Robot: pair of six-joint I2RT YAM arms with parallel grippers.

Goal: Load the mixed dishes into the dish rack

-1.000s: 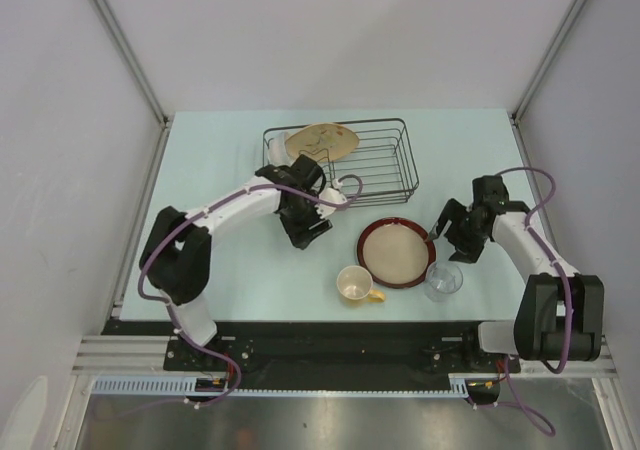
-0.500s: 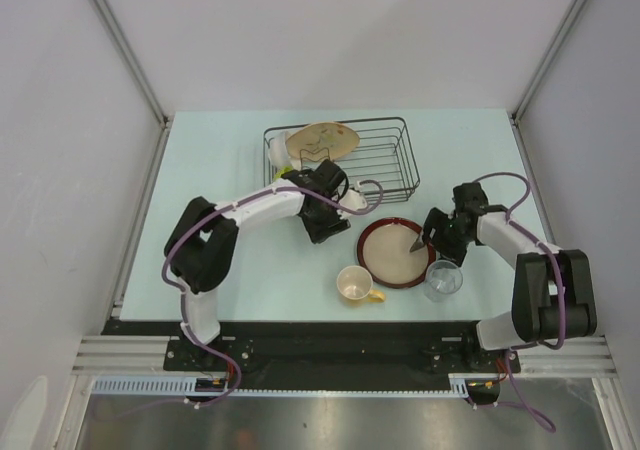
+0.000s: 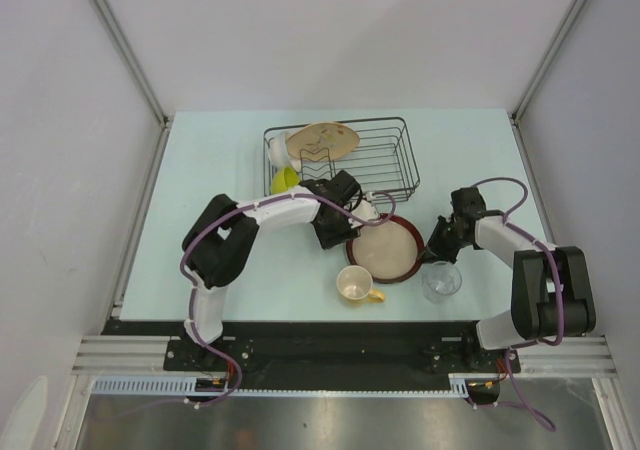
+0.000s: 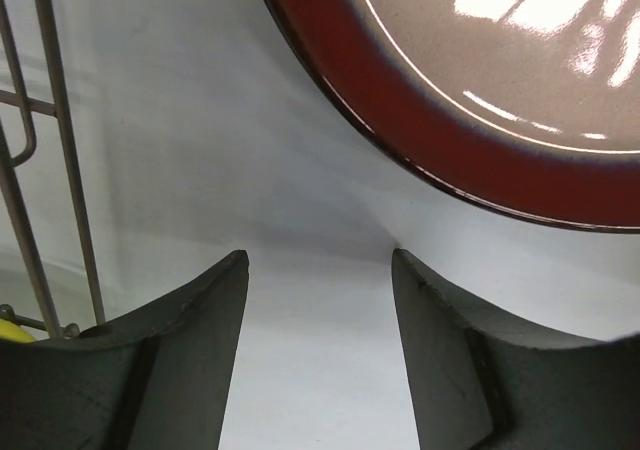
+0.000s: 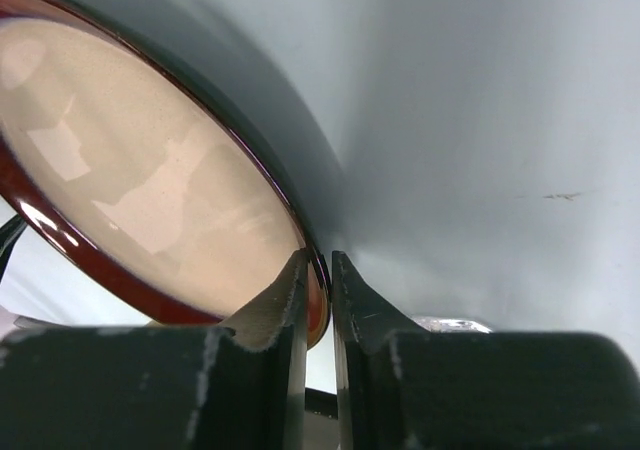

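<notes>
The right tool point(image 5: 318, 270) is clenched on the rim of the dark-red-rimmed tan plate point(image 5: 150, 190), one finger over the edge and one under it. A thin edge pinch looks like the only purchase a flat plate offers. The shadow beneath suggests that side is tipped off the tabletop point(image 3: 220, 160), though I cannot be sure.

The left tool point(image 4: 320, 270) is released. Its fingers stand apart over bare tabletop with nothing between them, just beside the plate's opposite rim in the upper right of its wrist view. It is likely placed there to brace or take the plate.

From above, the plate lies mid-frame, just below the dish rack point(image 3: 390, 160). The rack holds the beige leaf-patterned plate point(image 3: 322, 140) at its upper left and the lime-green bowl point(image 3: 285, 180) at its lower left corner. The cream cup point(image 3: 352, 285) and small clear glass point(image 3: 441, 281) wait below the plate.
</notes>
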